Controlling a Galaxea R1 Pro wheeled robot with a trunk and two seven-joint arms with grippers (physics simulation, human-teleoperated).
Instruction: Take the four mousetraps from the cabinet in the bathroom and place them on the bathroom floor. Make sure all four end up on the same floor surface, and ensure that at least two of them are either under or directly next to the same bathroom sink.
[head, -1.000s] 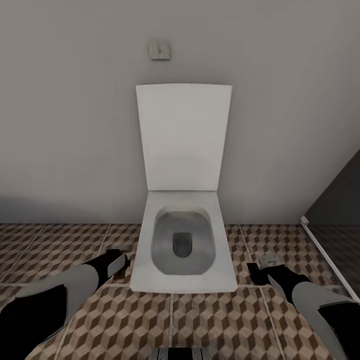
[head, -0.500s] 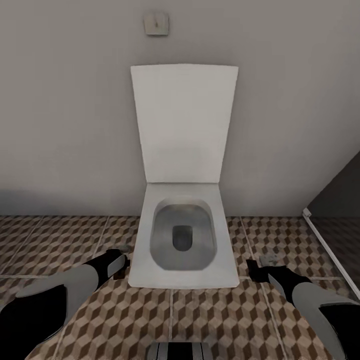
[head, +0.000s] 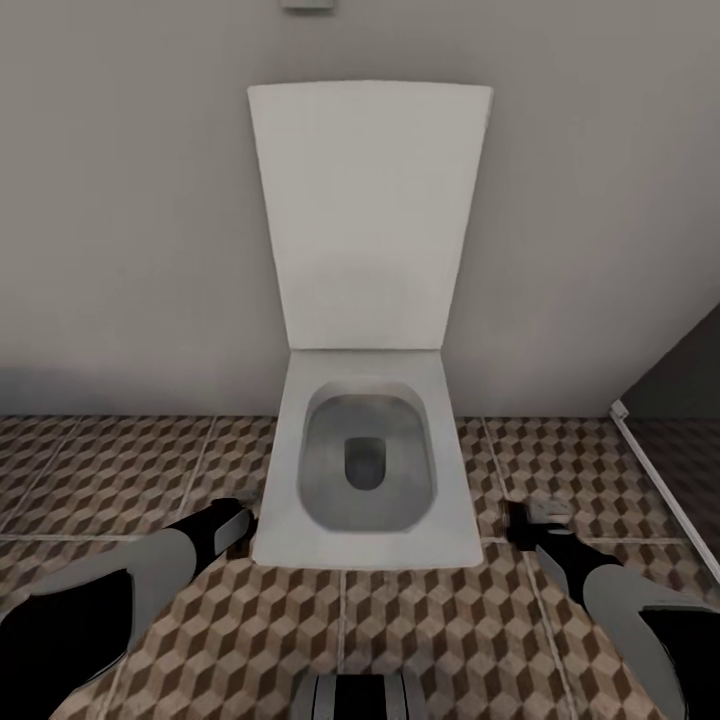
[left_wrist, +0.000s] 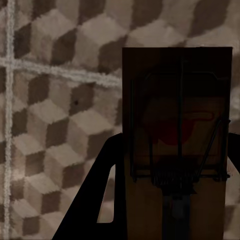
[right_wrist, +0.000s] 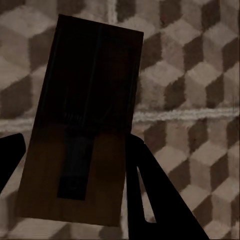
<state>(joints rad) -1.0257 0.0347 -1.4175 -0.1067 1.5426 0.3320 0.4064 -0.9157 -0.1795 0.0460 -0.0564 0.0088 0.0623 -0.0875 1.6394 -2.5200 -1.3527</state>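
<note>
Two arms reach forward in the head view, the left gripper (head: 235, 520) and right gripper (head: 530, 525) low over the floor (head: 110, 470) on either side of a white toilet (head: 365, 470). Its squarish bowl is grey inside and its flat lid (head: 368, 215) stands up against a plain grey wall (head: 120, 220). The floor's big square tiles carry a brown, beige and grey cube print, split by thin pale grout. At the right a dark panel (head: 685, 385) with a white bottom edge angles away. In the left wrist view, that gripper is closed on a trap (left_wrist: 177, 150), a flat tan wooden rectangle with dark wire bar, coil spring and red mark, held above the tiles. In the right wrist view, its dark fingers (right_wrist: 150, 195) clamp a second trap (right_wrist: 82, 130), deeply shadowed, tilted over a grout line.
</note>
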